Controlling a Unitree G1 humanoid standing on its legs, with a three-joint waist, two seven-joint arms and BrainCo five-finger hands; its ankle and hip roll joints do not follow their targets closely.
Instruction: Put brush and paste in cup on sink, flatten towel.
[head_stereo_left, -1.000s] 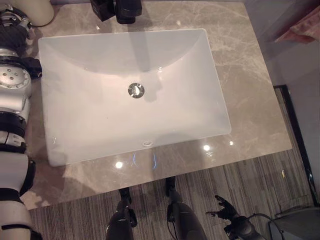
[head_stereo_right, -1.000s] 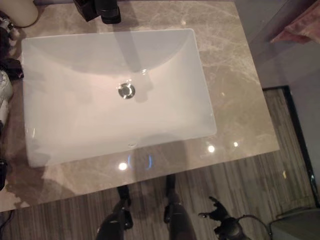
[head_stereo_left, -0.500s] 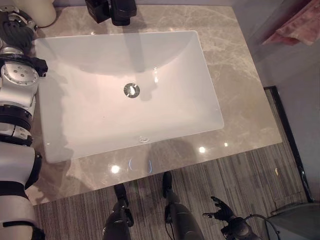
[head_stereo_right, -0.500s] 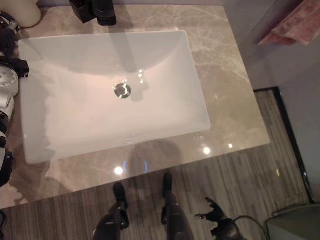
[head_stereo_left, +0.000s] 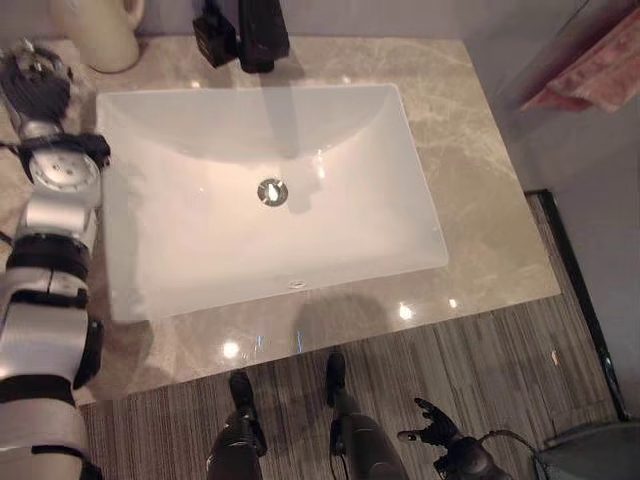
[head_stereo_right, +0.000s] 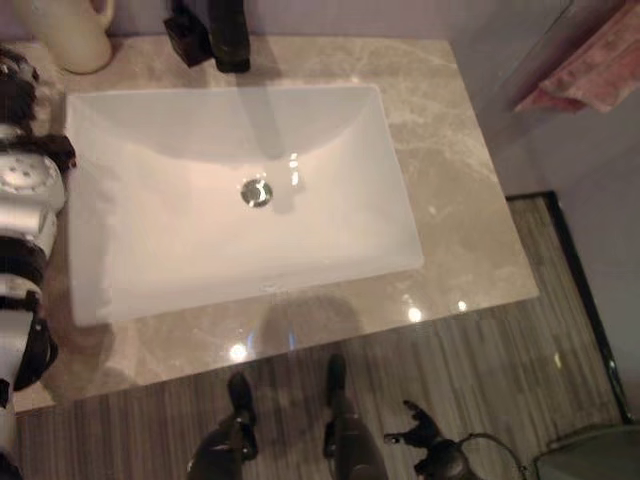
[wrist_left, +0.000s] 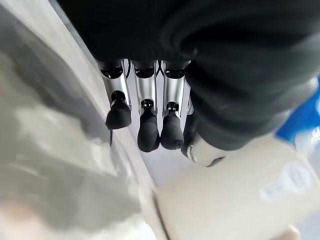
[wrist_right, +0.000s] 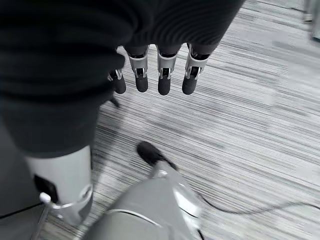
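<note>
A cream cup (head_stereo_left: 100, 35) stands at the back left corner of the marble counter (head_stereo_left: 480, 200), beside the white sink (head_stereo_left: 200, 240). My left hand (head_stereo_left: 35, 85) is over the counter's left edge, just in front of the cup. In the left wrist view its fingers (wrist_left: 145, 100) are nearly closed and hold nothing, with the cup (wrist_left: 240, 195) close beyond them. A blue patch (wrist_left: 300, 115) shows past the cup; I cannot tell what it is. A pink towel (head_stereo_left: 600, 75) hangs crumpled at the far right. My right hand (head_stereo_left: 430, 435) hangs low over the floor, fingers (wrist_right: 162, 70) spread.
A black tap (head_stereo_left: 255, 35) stands behind the basin at the middle of the back edge. A silver drain (head_stereo_left: 272, 191) sits in the basin. Striped floor lies in front of the counter, with a grey bin (head_stereo_left: 590, 455) at the lower right.
The camera has shifted, so the cup, the tap and the towel now show more fully. The right hand hangs as before, and the left hand stays by the cup.
</note>
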